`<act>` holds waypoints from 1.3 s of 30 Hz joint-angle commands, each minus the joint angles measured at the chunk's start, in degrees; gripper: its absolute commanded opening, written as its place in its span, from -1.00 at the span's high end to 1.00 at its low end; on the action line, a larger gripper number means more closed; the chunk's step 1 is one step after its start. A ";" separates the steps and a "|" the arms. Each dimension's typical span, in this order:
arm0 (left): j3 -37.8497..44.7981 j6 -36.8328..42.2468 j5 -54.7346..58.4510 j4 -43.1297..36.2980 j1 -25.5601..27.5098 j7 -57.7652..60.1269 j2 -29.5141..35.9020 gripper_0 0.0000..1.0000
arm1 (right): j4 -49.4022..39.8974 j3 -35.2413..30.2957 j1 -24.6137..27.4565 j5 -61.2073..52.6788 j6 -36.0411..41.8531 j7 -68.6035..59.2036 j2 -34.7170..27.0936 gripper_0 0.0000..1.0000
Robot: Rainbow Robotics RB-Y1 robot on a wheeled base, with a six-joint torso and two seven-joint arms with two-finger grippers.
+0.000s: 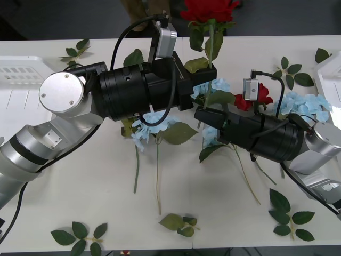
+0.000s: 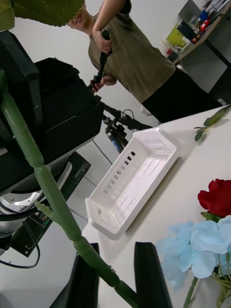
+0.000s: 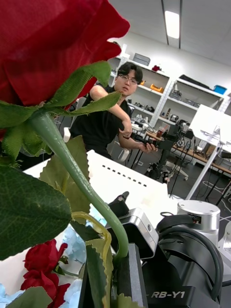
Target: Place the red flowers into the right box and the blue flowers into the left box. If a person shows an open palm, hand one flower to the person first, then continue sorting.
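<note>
Red rose [image 1: 209, 9] stands upright, stem clamped by the left claw [image 1: 205, 72] and between the right claw's fingers; opposing pulls could snap it.

2 black-and-silver arms [image 1: 128, 90], black cables, "RB-Y1" lettering [image 3: 167, 294].

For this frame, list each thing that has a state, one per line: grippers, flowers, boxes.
left gripper: shut on the raised red rose's stem.
raised red rose: upright, lifted off the table.
right gripper: fingers on either side of the same stem, lower down; closure unclear.
second red rose: lying on the table.
blue flowers: lying on the table, unsorted.
left box: no flowers visible inside.
right box: edge visible, contents hidden.
</note>
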 commanded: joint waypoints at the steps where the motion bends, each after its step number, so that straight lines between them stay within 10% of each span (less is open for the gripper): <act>1: -0.76 -0.05 0.83 -0.55 -2.35 -2.20 0.46 1.00 | -2.45 0.23 -1.94 -1.39 -0.58 1.33 0.15 1.00; 6: -0.67 -0.05 0.83 -0.55 -2.35 -2.20 0.38 1.00 | -2.45 0.14 -2.03 -1.75 -0.93 1.33 0.24 1.00; 7: -0.67 -0.05 0.83 -0.55 -2.35 -2.20 0.46 0.70 | -2.45 0.14 -2.03 -1.83 -1.10 1.33 0.24 1.00; 8: -0.67 -0.14 0.83 -0.55 -2.35 -2.20 0.38 -0.45 | -2.45 0.14 -2.03 -1.83 -1.10 1.33 0.15 1.00; 9: -0.67 -0.14 0.83 -0.46 -2.35 -2.20 0.38 -0.96 | -2.45 0.05 -2.03 -1.92 -1.28 1.33 0.24 1.00; 30: -0.67 -0.14 1.10 -0.46 -2.17 -2.20 0.73 -1.00 | 5.20 -8.56 -1.94 8.27 -8.75 1.33 -8.46 1.00; 39: -1.72 1.71 5.49 -0.28 -2.35 7.78 9.60 -1.00 | 20.05 -28.34 -11.25 29.02 18.76 -16.65 -10.83 1.00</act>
